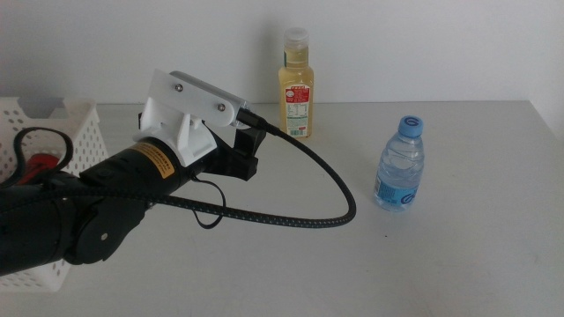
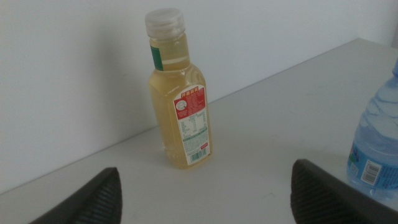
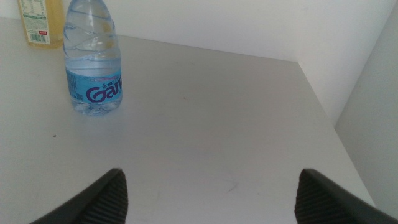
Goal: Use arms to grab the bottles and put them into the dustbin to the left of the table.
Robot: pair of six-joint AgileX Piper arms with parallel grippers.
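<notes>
A tall yellow-juice bottle (image 1: 296, 84) (image 2: 180, 99) with a white cap stands upright at the back of the table (image 1: 291, 264), near the wall. A short clear water bottle (image 1: 401, 165) (image 3: 93, 62) with a blue cap and label stands upright to its right and nearer. My left gripper (image 1: 242, 154) (image 2: 205, 193) is open and empty. It hovers short of the juice bottle and points at it without touching. My right gripper (image 3: 211, 193) is open and empty, well back from the water bottle, and is out of the middle view. The white perforated dustbin (image 1: 66, 123) sits at the left edge.
Something red (image 1: 40, 165) lies inside the dustbin, half hidden by the left arm. A black braided cable (image 1: 326, 189) loops from the left wrist over the table between the two bottles. The table's right edge (image 3: 323, 106) meets a wall.
</notes>
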